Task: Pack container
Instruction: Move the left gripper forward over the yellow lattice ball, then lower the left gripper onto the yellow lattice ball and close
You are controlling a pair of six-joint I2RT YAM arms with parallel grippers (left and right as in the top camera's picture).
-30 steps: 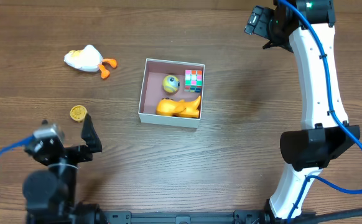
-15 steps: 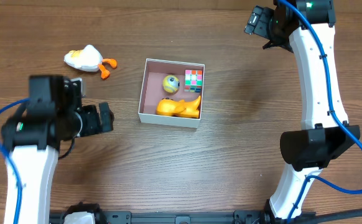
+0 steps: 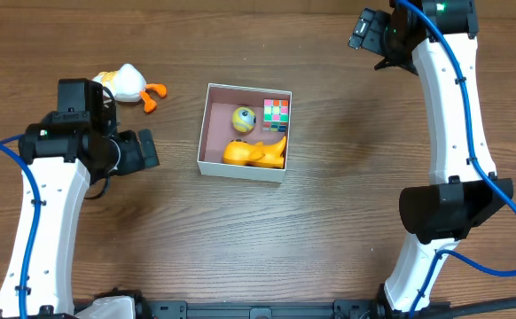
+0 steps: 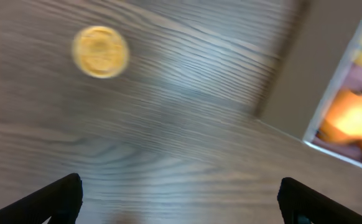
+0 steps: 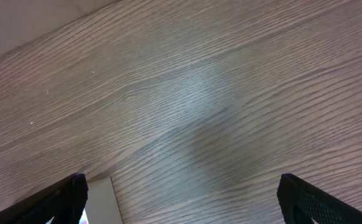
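The container point(image 3: 239, 167), a shallow white box with a pink inside, sits mid-table. It holds a yellow ball toy point(image 3: 244, 118), a coloured cube point(image 3: 276, 112) and an orange toy point(image 3: 256, 152). My left gripper point(image 3: 141, 150) is open and empty, just left of the container. Its wrist view is blurred and shows a small yellow disc point(image 4: 100, 51) on the wood beyond the open fingers point(image 4: 181, 205), with the container's wall point(image 4: 293, 74) and the orange toy point(image 4: 354, 118) at the right. My right gripper point(image 3: 369, 35) is open and empty, high at the far right; its fingers point(image 5: 181, 199) frame bare wood and a container corner point(image 5: 100, 198).
A white duck toy with orange feet point(image 3: 132, 83) lies at the far left, partly behind my left arm. The yellow disc is hidden under the left arm in the overhead view. The right arm's base point(image 3: 444, 213) stands at the right.
My left arm has swung up from the near-left corner to beside the container's left side, covering the yellow disc in the overhead view. The right arm has not moved.
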